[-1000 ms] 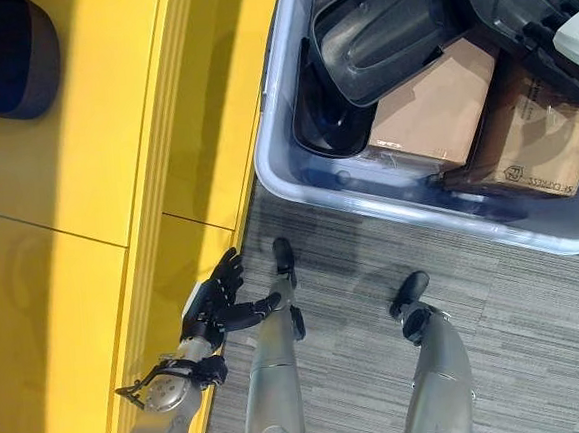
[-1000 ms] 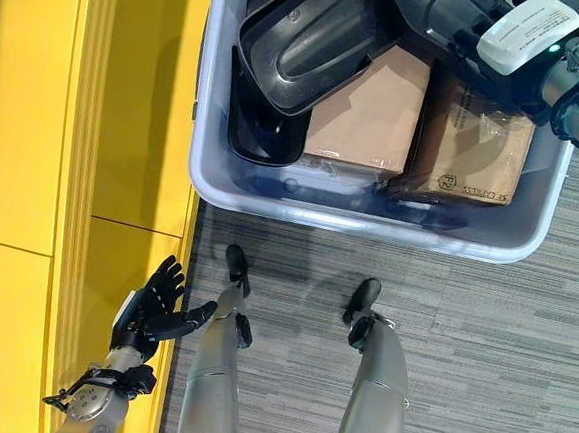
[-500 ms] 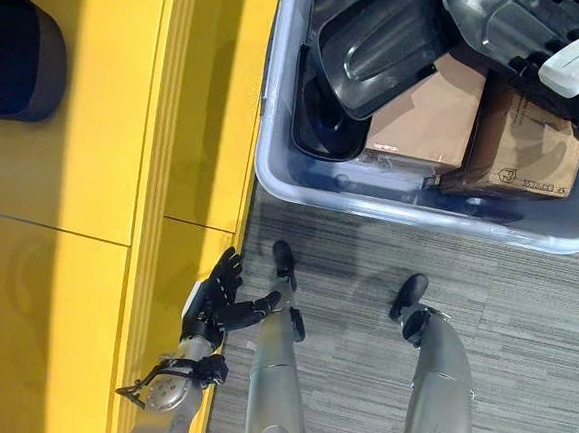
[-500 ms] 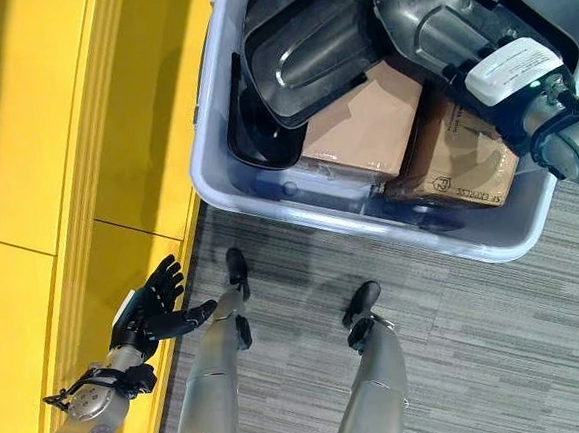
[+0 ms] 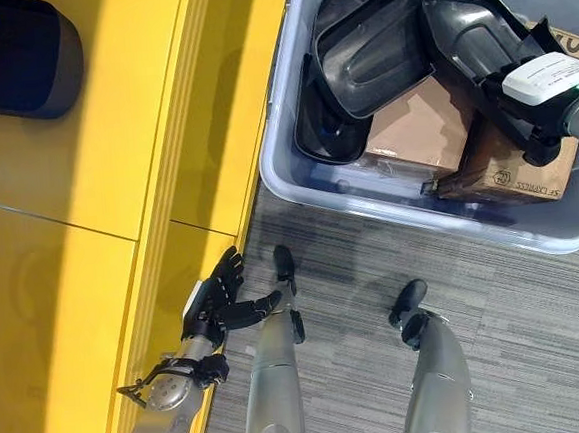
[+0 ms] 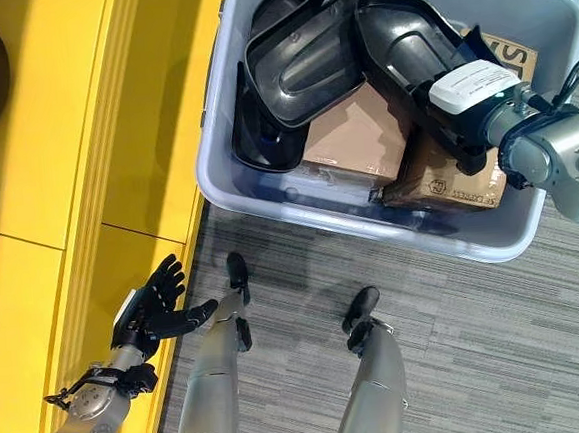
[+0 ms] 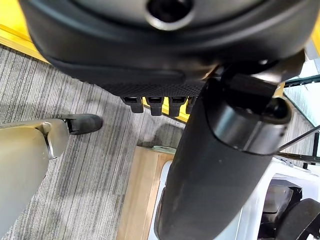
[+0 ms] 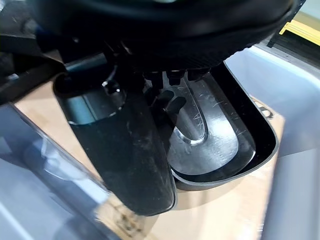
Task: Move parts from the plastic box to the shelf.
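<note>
The yellow shelf [image 5: 99, 221] runs down the robot's left side, with one dark part [image 5: 18, 57] already lying on it. To its right the grey plastic box [image 6: 299, 211] stands on the carpet, packed with black shell-shaped parts [image 6: 307, 60] stacked over brown cardboard boxes [image 6: 348, 137]. The right hand [image 6: 468, 122] reaches into the box from the right, its fingers spread open at one black part [image 6: 402, 47]. The left hand [image 5: 214, 305] hangs low beside the shelf edge, fingers spread and relaxed, touching nothing.
</note>
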{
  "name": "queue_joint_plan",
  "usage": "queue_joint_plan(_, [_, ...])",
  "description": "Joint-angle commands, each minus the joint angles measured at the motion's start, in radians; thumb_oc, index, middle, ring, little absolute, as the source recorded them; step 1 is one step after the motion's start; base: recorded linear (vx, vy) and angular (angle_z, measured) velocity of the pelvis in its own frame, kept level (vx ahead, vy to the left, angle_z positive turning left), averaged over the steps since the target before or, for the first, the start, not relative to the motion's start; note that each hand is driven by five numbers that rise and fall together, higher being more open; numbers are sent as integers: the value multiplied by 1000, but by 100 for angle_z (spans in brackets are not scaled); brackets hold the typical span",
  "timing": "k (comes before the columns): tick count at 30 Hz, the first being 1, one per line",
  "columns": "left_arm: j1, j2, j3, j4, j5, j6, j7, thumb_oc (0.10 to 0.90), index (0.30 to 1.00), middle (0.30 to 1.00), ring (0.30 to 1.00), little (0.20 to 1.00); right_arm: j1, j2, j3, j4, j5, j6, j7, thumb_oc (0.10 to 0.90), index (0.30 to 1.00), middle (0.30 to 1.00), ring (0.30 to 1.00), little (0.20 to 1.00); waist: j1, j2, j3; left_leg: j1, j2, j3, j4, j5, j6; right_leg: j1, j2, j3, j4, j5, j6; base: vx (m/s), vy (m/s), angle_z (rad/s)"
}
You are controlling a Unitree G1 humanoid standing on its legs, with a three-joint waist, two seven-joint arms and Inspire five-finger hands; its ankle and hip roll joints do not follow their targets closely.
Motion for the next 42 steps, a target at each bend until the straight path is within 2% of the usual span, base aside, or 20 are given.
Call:
queue_joint_plan(1, [23,42,23,-70,-38,-77,5,900,1000,1000,1000,1000,-40,12,-78,-55,62,-10,-21,900,1000,1000,1000,1000,33,-46,-9,28,59,-72,155,-221,-62,72,39,32,-110,32,60,-5,19,-4])
queue_joint_plan(13, [33,50,39,-76,-46,-74,2,900,1000,1000,1000,1000,-124,-3,-44,-76,74,-8,-31,900,1000,1000,1000,1000,39,-52,-10,33,61,-71,155,-216,-62,84,45,36,-115,32,56,-3,5,-1])
queue_joint_plan(23, [60,45,64,-77,-48,-70,-5,900,1000,1000,1000,1000,-129,-127,-58,-162,103,-24,-38,900,1000,1000,1000,1000,12,-78,-10,50,69,-68,154,-220,-66,88,55,45,-114,31,57,-5,7,-3])
queue_joint_plan(26, [69,41,67,-78,-47,-67,-9,900,1000,1000,1000,1000,-94,-157,-88,-183,112,-29,-37,900,1000,1000,1000,1000,2,-86,-10,53,72,-68,158,-222,-67,93,57,45,-115,32,58,5,-2,-4])
queue_joint_plan(33, [77,40,87,-72,-39,-64,-11,900,1000,1000,1000,1000,59,-217,-232,-254,124,-40,-32,900,1000,1000,1000,1000,-14,-103,-10,62,77,-66,169,-231,-70,100,62,48,-105,24,58,12,0,-4])
queue_joint_plan(42, [83,38,95,-73,-39,-61,-12,900,1000,1000,1000,1000,201,-227,-367,-277,133,-43,-37,900,1000,1000,1000,1000,-18,-114,-10,67,78,-65,175,-236,-69,109,64,47,-105,24,60,0,0,0])
